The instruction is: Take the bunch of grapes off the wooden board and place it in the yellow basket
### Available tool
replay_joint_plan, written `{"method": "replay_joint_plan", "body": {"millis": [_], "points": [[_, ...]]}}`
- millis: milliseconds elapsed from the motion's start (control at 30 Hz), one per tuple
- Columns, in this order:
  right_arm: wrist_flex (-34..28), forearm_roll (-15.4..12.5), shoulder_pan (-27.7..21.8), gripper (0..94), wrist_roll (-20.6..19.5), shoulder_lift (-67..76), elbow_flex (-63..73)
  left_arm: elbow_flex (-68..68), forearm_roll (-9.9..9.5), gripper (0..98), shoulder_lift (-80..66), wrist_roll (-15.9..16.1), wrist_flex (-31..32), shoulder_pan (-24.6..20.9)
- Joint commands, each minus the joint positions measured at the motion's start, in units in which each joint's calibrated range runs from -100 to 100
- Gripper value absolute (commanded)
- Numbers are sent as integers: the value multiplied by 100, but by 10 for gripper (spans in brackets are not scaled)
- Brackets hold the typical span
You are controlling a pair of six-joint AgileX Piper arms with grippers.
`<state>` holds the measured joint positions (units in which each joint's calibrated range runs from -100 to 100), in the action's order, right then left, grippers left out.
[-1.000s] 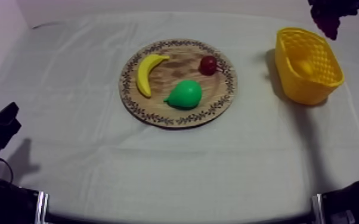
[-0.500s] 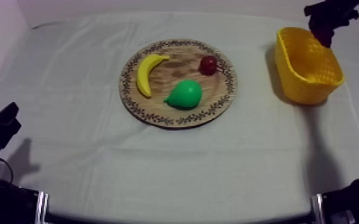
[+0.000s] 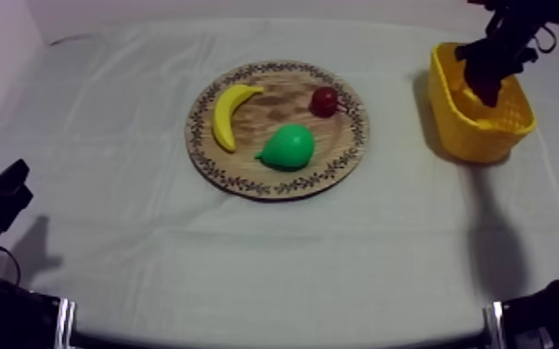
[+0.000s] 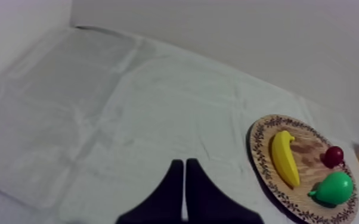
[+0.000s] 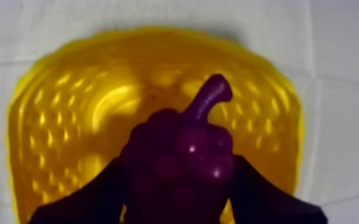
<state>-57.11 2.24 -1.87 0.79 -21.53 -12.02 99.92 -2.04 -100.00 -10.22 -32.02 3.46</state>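
The black fingers (image 5: 83,196) of the right gripper (image 5: 179,199) are clenched on the bunch of grapes (image 5: 182,155), one at each flank, with the stem pointing away from them; the bunch hangs over the open mouth of the yellow basket (image 5: 56,119), whose perforated walls ring it on all sides; whether the grapes touch the basket floor I cannot tell. In the top view the right gripper (image 3: 487,65) sits at the basket (image 3: 474,139) near the table's far right. The left gripper (image 4: 185,187) is closed on nothing, its fingers pressed into a narrow wedge above the cloth (image 4: 128,119), well apart from the wooden board (image 4: 259,149). On the board (image 3: 274,97) lie one banana (image 3: 226,113), one pear (image 3: 288,147) and one small red fruit (image 3: 324,100); the pear lies between the other two, touching neither. In all: one bunch of grapes, one basket, one board, two grippers.
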Motion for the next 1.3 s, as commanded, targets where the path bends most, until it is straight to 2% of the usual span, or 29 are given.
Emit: {"method": "replay_joint_plan", "body": {"millis": [0,600,667,800,900,1033,1267], "points": [[81,-22,2,126,8,-31,-152,-3,2,1,0,-1,1,-2],[504,42,38,133,-72,-191,-633,-3,2,1,0,-1,1,-2],[531,50,34,205,-86,-186,-624,-3,2,1,0,-1,1,-2],[689,89,17,558,-153,-142,-699,-3,2,1,0,-1,1,-2],[784,104,4,718,-200,-95,-747,-3,2,1,0,-1,1,-2],[829,95,-11,798,-236,-24,-738,-3,2,1,0,-1,1,-2],[957,31,-44,799,-187,151,-818,-3,2,1,0,-1,1,-2]]}}
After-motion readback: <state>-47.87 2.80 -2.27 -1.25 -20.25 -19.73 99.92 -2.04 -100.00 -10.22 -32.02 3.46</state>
